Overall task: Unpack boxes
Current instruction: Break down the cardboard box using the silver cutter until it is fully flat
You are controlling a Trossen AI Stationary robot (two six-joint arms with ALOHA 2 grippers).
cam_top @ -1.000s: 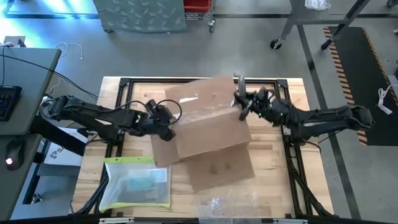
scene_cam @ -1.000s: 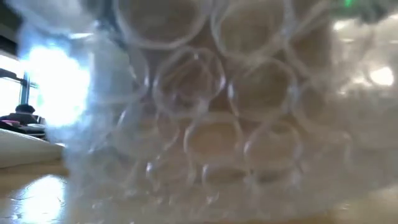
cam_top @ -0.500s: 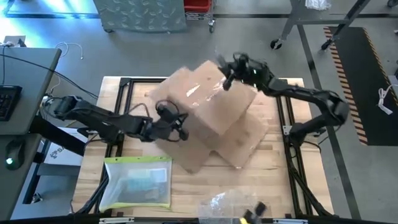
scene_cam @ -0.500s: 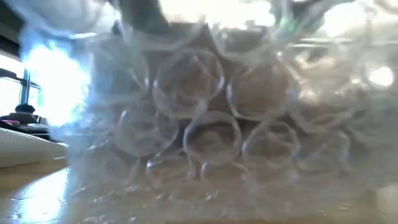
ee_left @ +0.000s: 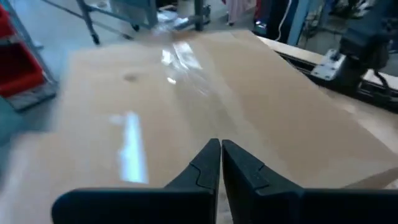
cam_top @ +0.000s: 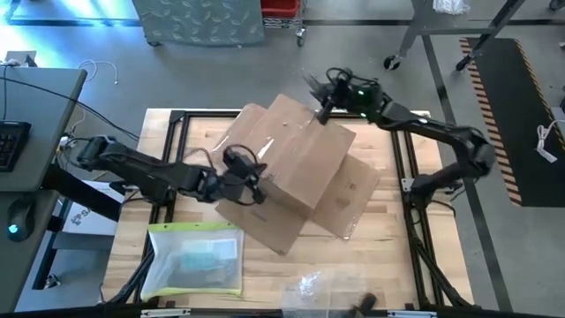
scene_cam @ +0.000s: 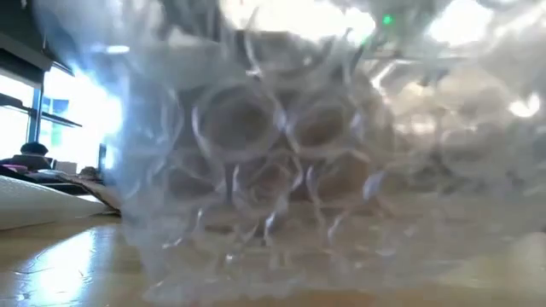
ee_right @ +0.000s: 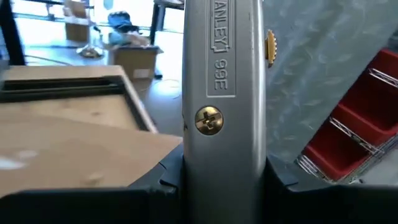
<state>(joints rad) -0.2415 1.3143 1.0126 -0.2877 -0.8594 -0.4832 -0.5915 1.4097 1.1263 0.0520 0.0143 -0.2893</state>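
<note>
Carton [cam_top: 287, 172] tilted; left gripper [cam_top: 250, 181] closed, empty, pressed against its side; right gripper [cam_top: 325, 99] clamping utility knife [ee_right: 224, 93]. Steady firmly, slice tape [ee_left: 180, 59] shallowly.

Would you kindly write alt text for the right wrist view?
A silver utility knife stands clamped in the right gripper, filling the middle of the picture. Behind it lie the brown cardboard box to one side and a red bin to the other.

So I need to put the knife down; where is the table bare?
Bare wood shows right of the cardboard box and in the far left corner. The near edge is crowded: clear sleeve, plastic film. The left pincer blocks the box's left side.
</note>
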